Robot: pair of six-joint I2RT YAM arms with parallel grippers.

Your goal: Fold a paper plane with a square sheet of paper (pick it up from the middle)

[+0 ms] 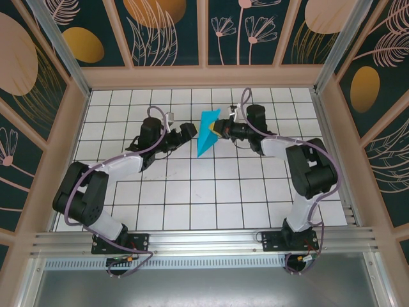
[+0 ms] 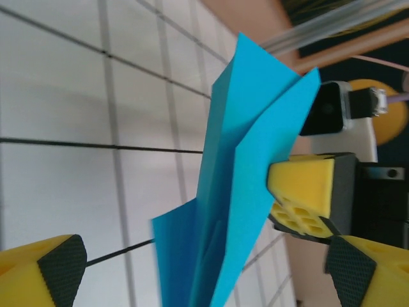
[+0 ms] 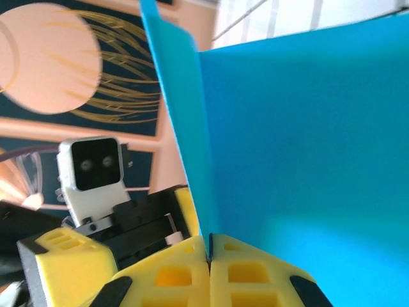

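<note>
The square sheet of paper is teal-blue and folded into a layered, pointed shape. It is held off the tiles near the back middle of the table, standing on edge with its point toward the front. My right gripper is shut on its right edge. In the right wrist view the yellow jaws meet on a thin fold of the paper. My left gripper is open just left of it. In the left wrist view the paper hangs between the spread fingers without touching them.
White gridded tiles cover the table inside a wooden frame with patterned walls. Both arms reach inward from the near edge and nearly meet at the paper. The right gripper's yellow finger sits close to the left gripper's right finger.
</note>
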